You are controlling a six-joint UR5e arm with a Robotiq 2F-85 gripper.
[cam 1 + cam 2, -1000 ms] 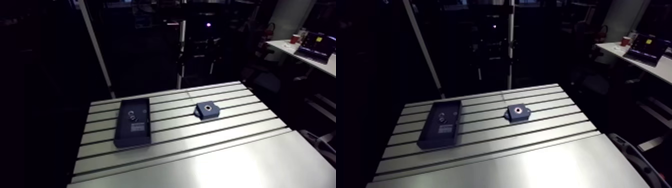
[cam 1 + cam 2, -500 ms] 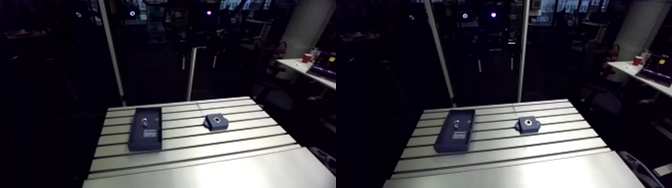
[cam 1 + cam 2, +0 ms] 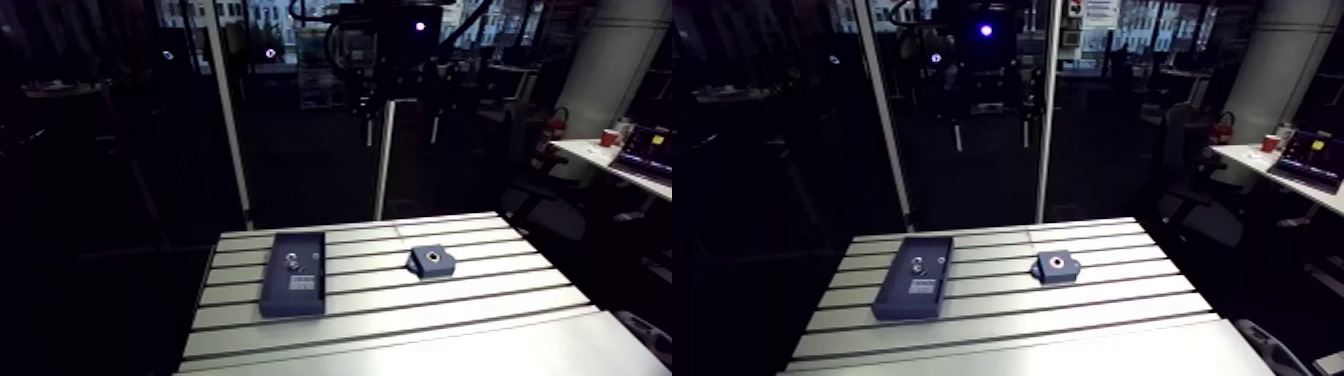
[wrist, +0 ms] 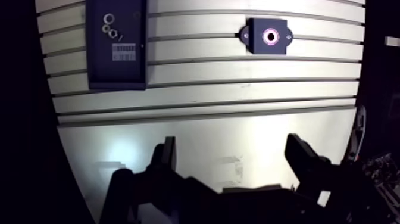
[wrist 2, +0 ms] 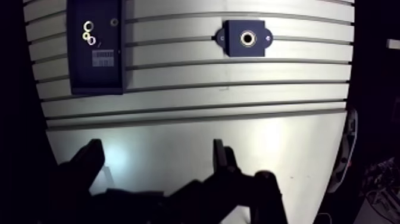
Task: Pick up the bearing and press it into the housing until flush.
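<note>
A dark blue tray (image 4: pixel 116 71) lies on the slotted table (image 4: pixel 208 89), far ahead of the gripper and to one side. In the tray's far end sit three small metal rings, the bearing (image 4: pixel 108 27) among them, next to a white label (image 4: pixel 124 52). The dark blue housing (image 4: pixel 269 37) with its round bore lies apart from the tray on the other side. My gripper (image 4: pixel 231 143) hangs high above the table's near part, open, with nothing between its fingers (image 4: pixel 167 156). In the arm view the tray (image 3: pixel 295 275) and the housing (image 3: pixel 431 262) lie side by side.
The smooth near part of the table (image 3: pixel 420 345) lies under the gripper. The table's edges drop into darkness on both sides. A vertical pole (image 3: pixel 382 150) stands behind the table's far edge.
The whole arm view has shifted and drawn back, so the camera has moved up and away. Tray, rings and housing have kept their places on the table.
</note>
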